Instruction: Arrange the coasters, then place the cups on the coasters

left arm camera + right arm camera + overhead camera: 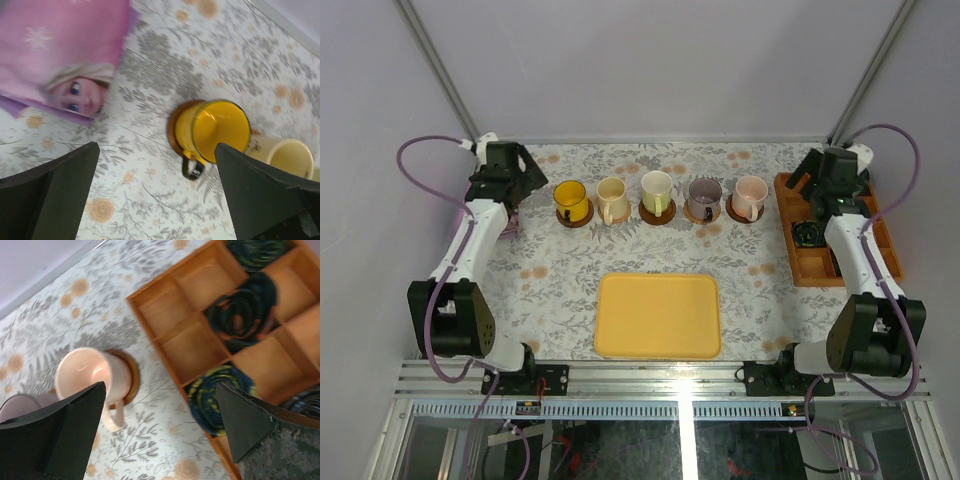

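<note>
Five cups stand in a row across the back of the table, each on a round wooden coaster: yellow (pixel 571 200), cream (pixel 612 199), pale green-white (pixel 657 191), purple-grey (pixel 704 198) and pink (pixel 750 196). My left gripper (pixel 520 185) hovers left of the yellow cup (pixel 215 130), open and empty (pixel 156 147); a dark coaster (pixel 174 131) shows under that cup. My right gripper (pixel 825 180) is right of the pink cup (pixel 87 372), also open and empty (pixel 160 386). The pink cup's coaster (pixel 131 377) peeks out beside it.
A rectangular yellow tray (pixel 658 315) lies at the front centre. An orange compartment tray (pixel 200 340) holding dark coiled objects (pixel 240 315) sits at the right edge. A pink picture item (pixel 60 50) lies at the far left. Walls close the back.
</note>
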`<state>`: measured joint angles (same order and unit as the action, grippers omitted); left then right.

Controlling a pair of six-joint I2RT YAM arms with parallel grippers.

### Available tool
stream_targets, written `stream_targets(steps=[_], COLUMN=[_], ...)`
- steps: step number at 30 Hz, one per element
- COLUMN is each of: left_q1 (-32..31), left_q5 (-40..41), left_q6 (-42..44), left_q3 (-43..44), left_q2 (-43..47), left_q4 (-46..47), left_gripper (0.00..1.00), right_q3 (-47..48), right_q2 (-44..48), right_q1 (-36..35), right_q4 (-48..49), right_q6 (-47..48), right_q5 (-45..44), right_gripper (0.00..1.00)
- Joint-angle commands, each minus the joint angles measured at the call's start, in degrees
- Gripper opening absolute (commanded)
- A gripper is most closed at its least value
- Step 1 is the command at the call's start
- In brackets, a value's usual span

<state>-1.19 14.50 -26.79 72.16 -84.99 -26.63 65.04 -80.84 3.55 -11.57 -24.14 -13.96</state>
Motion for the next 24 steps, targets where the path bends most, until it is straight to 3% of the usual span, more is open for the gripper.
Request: stream_targets(steps=[1, 8, 24], left_q1=[5.68, 6.86, 6.99], left_q5=[4.12, 13.98, 17.88], left_q6=[-3.74, -2.93, -5.05], left_q3=[-0.77, -0.94, -6.56], left_q2=[2.54, 5.67, 9.69], left_q4=[2.36, -0.43, 0.7], left_gripper=[1.0, 1.0, 1.0], right_q3=[-3.11, -3.38, -1.82], right_q2=[4.83, 5.19, 2.83], right_q1=[5.91, 6.94, 6.97], right_q4=[3.2, 2.14, 1.95], right_q6=[-4.36, -3.68, -3.78], right_q5=[1.63, 1.08, 2.65], right_gripper=[1.0, 0.99, 0.99])
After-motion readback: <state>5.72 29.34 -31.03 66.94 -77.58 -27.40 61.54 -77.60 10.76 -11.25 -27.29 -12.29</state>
